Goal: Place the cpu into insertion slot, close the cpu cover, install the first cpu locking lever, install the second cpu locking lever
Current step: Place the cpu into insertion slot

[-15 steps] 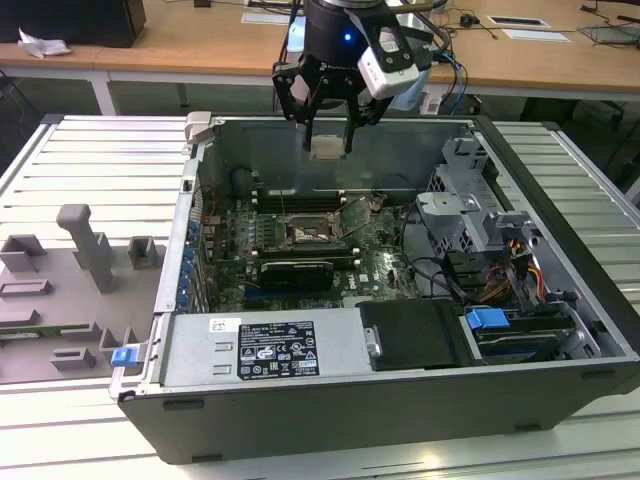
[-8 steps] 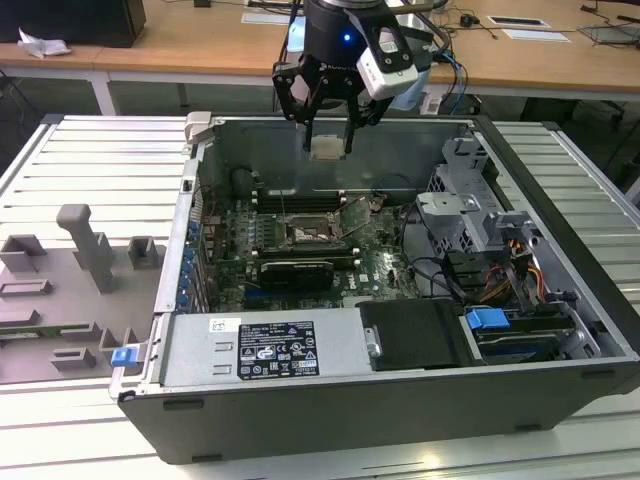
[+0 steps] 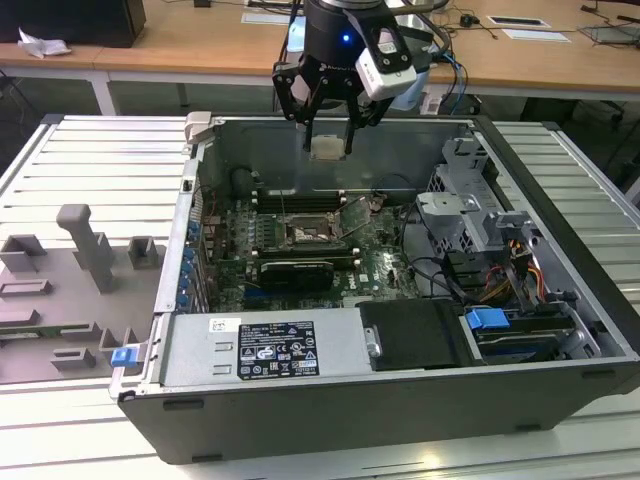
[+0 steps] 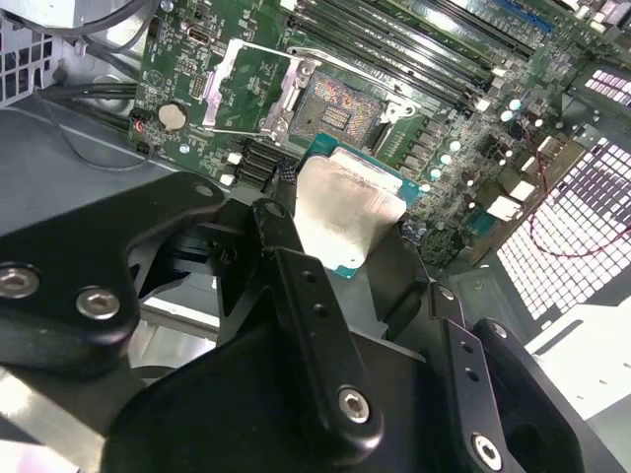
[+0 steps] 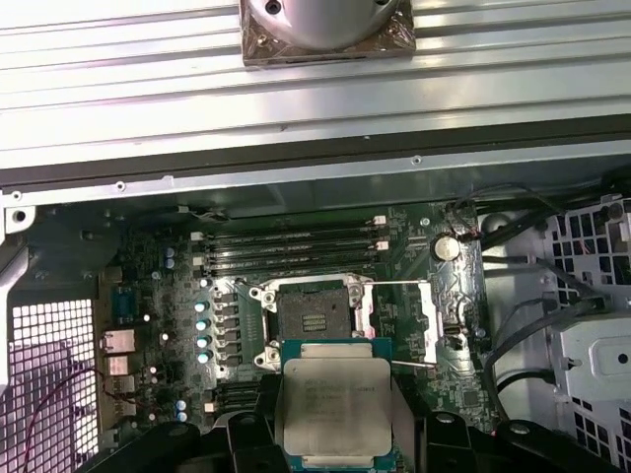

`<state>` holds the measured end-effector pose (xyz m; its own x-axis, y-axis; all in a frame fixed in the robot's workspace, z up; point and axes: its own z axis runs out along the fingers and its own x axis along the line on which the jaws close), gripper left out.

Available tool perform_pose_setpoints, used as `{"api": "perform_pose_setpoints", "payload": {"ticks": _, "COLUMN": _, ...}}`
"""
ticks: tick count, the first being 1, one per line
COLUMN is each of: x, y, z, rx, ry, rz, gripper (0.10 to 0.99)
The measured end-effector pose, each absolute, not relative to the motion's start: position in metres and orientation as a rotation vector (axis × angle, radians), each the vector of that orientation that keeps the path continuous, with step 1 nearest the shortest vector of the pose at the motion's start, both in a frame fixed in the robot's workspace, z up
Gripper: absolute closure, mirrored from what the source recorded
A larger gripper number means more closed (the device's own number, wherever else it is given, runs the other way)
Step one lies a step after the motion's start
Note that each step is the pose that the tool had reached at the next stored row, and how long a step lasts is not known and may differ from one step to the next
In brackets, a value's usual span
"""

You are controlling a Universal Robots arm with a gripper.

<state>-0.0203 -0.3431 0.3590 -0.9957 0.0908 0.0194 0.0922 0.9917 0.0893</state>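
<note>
My gripper (image 3: 328,128) hangs above the open computer case, shut on the cpu (image 3: 328,148), a flat square chip with a pale metal top. Both wrist views show the cpu (image 4: 345,209) (image 5: 337,402) pinched by its edges between the black fingers (image 4: 296,286). Down on the green board lies the insertion slot (image 3: 305,236) (image 5: 314,317) (image 4: 340,110), dark and uncovered. The cpu cover (image 5: 404,320) (image 4: 251,84) is swung open beside the slot. Thin wire locking levers (image 5: 394,286) stand unlatched along the cover. The chip is well above the slot and touches nothing else.
Long black memory slots (image 3: 300,195) run behind the socket, and a black expansion card (image 3: 290,272) lies in front of it. A grey labelled box (image 3: 265,350) fills the case's front. Drive cage and cables (image 3: 470,215) crowd the exterior view's right. A grey fixture (image 3: 90,250) sits outside on the left.
</note>
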Motion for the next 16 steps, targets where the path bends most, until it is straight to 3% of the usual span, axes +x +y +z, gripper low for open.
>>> {"api": "perform_pose_setpoints", "payload": {"ticks": 16, "x": -0.0202, "y": -0.3431, "z": 0.3587, "rx": -0.228, "ry": -3.117, "rz": -0.142, "gripper": 0.561}}
